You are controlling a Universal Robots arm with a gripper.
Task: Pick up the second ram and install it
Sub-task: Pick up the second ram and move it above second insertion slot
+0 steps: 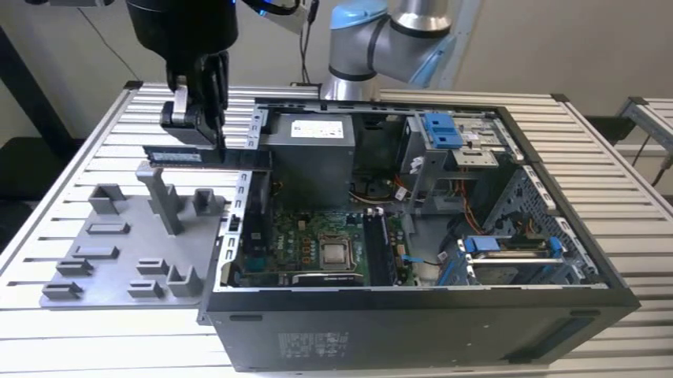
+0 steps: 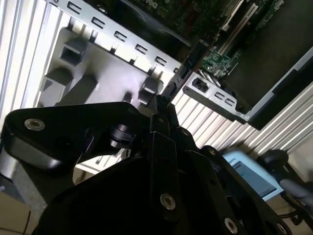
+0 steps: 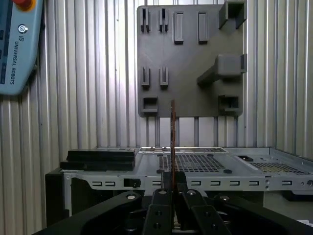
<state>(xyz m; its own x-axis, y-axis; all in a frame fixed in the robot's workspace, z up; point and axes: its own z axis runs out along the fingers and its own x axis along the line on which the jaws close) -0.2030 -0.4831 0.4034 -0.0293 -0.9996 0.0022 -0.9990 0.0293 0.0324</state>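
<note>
The second ram (image 1: 206, 157), a slim dark stick with a pale bluish label near one end, hangs level in the air above the far edge of the grey holder plate (image 1: 116, 244). It reaches over the wall of the open computer case (image 1: 568, 260) on the exterior view's left. My gripper (image 1: 198, 135) is shut on it from above. In both wrist views the stick shows edge-on between the fingers: the ram (image 3: 172, 142) in my gripper (image 3: 172, 188), and the ram (image 2: 188, 66) in my gripper (image 2: 161, 110). Long black memory slots (image 1: 376, 248) lie on the motherboard beside the processor socket.
The grey plate (image 3: 190, 63) carries upright posts and small slotted blocks under the stick. The case holds a power supply (image 1: 315, 134), blue drive brackets (image 1: 442, 130) and cables. A teach pendant (image 3: 14, 44) lies on the slatted aluminium table (image 1: 84, 165).
</note>
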